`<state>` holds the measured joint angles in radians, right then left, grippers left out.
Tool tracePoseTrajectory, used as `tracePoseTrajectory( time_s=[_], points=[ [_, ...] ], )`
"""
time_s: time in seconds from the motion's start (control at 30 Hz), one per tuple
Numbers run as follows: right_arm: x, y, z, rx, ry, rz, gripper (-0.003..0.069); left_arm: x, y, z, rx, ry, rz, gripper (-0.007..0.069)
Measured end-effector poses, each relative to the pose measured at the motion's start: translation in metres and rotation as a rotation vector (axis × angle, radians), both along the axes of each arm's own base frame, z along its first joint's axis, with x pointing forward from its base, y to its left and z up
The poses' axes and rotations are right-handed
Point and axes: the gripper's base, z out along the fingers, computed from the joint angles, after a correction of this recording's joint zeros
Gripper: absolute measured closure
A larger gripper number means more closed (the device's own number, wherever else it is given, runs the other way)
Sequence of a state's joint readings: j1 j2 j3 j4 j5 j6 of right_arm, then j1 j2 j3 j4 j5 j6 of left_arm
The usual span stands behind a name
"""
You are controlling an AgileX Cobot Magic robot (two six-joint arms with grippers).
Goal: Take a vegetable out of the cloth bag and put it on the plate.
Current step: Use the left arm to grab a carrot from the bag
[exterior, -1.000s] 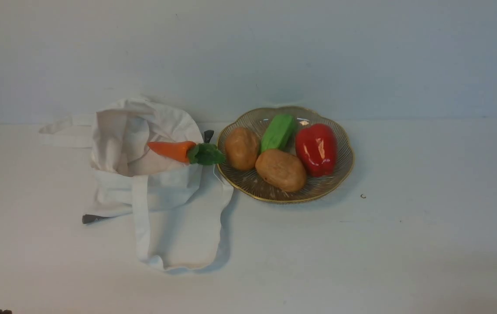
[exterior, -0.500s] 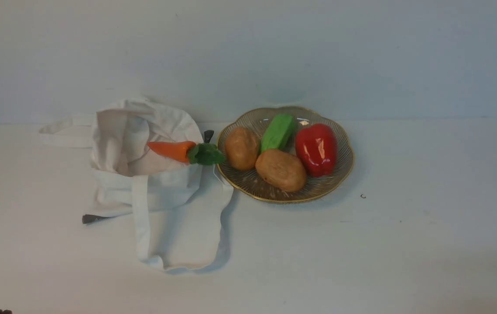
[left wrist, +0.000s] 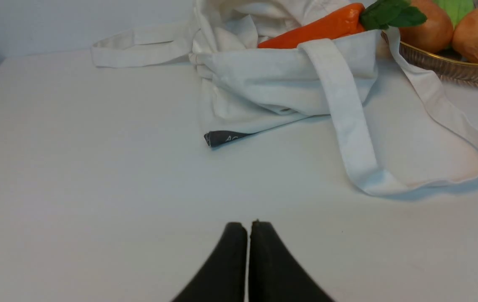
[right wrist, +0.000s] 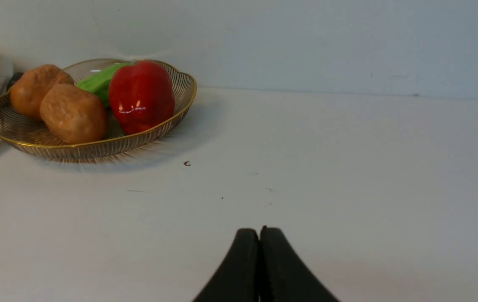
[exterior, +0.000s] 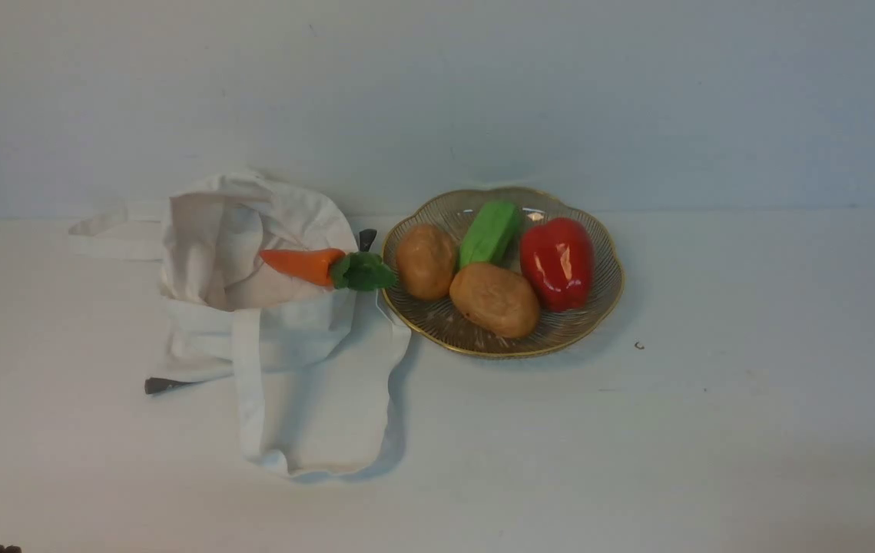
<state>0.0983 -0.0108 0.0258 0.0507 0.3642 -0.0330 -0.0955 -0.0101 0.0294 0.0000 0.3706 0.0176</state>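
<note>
A: Logging step: pre-reach. Left gripper (left wrist: pixel 249 227) and right gripper (right wrist: pixel 259 233) both closed, empty, well apart from cloth bag (exterior: pixel 291 338).
B: Carrot (exterior: pixel 303 265) lies in bag mouth, beside plate (exterior: pixel 579 326). Next: open left, approach carrot.

1. Crumpled off-white cloth bag (exterior: pixel 283 322): plain, with a dark grey corner tag (exterior: pixel 157 385).
2. Tapered orange carrot (exterior: pixel 303 263): dark green leafy top.
3. Scalloped clear glass plate (exterior: pixel 569 329): fine ribbed lines, gold rim.
4. Glossy red bell pepper (exterior: pixel 558 261); smooth green vegetable block (exterior: pixel 489 232); white table (exterior: pixel 752 399).
</note>
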Motion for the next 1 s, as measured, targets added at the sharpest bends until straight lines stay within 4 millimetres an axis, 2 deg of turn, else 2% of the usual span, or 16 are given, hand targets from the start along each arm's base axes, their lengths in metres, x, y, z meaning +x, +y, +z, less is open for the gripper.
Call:
tracePoseTrajectory(
  time_s=[0.1,0.13,0.3,0.33,0.37,0.43,0.53,0.63,0.77,0.8,0.87,0.9,0.97,1.0],
  points=[
    [0.0,0.0,0.0,0.0,0.0,0.0,0.0673,0.0,-0.001,0.001,-0.052,-0.001,0.003,0.0629],
    [0.0,0.0,0.0,0.0,0.0,0.0,0.0673,0.0,-0.003,0.001,-0.136,0.003,0.01,0.0629],
    [0.0,0.0,0.0,0.0,0.0,0.0,0.0673,-0.001,-0.017,0.008,-0.911,0.089,0.063,0.0629],
    [0.0,0.0,0.0,0.0,0.0,0.0,0.0673,-0.001,-0.018,0.009,-0.959,0.097,0.066,0.0629],
    [0.0,0.0,0.0,0.0,0.0,0.0,0.0673,-0.001,-0.02,0.011,-1.079,0.117,0.07,0.0629],
    [0.0,0.0,0.0,0.0,0.0,0.0,0.0673,-0.001,-0.021,0.013,-1.176,0.123,0.068,0.0629],
    [0.0,0.0,0.0,0.0,0.0,0.0,0.0673,-0.001,-0.02,0.016,-1.158,0.082,0.056,0.0629],
    [0.0,0.0,0.0,0.0,0.0,0.0,0.0673,-0.002,-0.021,0.025,-0.986,0.028,-0.018,0.0629],
    [0.0,0.0,0.0,0.0,0.0,0.0,0.0673,-0.011,-0.024,0.066,-0.862,-0.072,-0.133,0.0629],
    [0.0,0.0,0.0,0.0,0.0,0.0,0.0673,-0.014,-0.026,0.094,-0.804,-0.104,-0.179,0.0629],
    [0.0,0.0,0.0,0.0,0.0,0.0,0.0673,-0.011,-0.031,0.116,-0.719,-0.067,-0.222,0.0629],
    [0.0,0.0,0.0,0.0,0.0,0.0,0.0673,-0.01,-0.031,0.118,-0.714,-0.058,-0.225,0.0629],
    [0.0,0.0,0.0,0.0,0.0,0.0,0.0673,0.008,-0.039,0.139,-0.568,0.111,-0.277,0.0629],
    [0.0,0.0,0.0,0.0,0.0,0.0,0.0673,0.022,-0.043,0.142,-0.501,0.235,-0.296,0.0629]
  ],
)
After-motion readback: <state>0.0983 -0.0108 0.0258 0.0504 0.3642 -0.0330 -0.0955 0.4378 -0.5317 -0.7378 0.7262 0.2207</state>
